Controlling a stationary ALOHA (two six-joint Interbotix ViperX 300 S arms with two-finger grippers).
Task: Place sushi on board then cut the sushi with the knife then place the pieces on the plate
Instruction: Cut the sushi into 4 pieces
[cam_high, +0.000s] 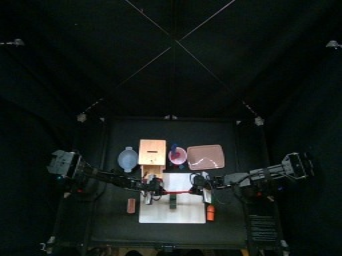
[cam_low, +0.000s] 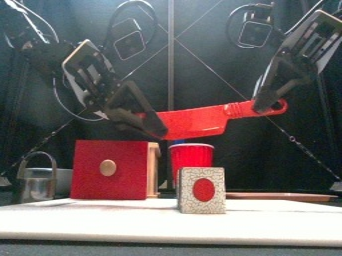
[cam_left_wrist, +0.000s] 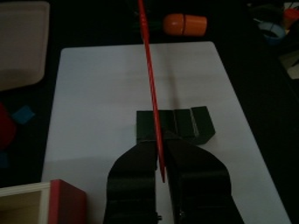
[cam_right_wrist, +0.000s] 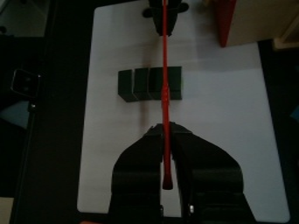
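A dark green sushi roll (cam_low: 203, 190) with a red centre lies on the white cutting board (cam_low: 94, 208). Some of its blocks are cut apart (cam_right_wrist: 152, 83). The red toy knife (cam_low: 201, 120) hangs level above it, held at both ends. My left gripper (cam_low: 150, 122) is shut on the blade's tip, and my right gripper (cam_low: 277, 100) is shut on the handle. Each wrist view shows the knife edge-on as a thin red line (cam_left_wrist: 149, 79) crossing over the roll (cam_left_wrist: 176, 125). The pink tray (cam_high: 205, 156) lies behind the board to the right.
A wooden box with a red drawer front (cam_low: 111, 168) stands at the back left of the board, with a red cup (cam_low: 194, 157) beside it. A metal cutter (cam_low: 40, 178) is at the far left. A blue-grey bowl (cam_high: 128, 158) sits behind. An orange toy (cam_left_wrist: 184, 23) lies off the board's front right corner.
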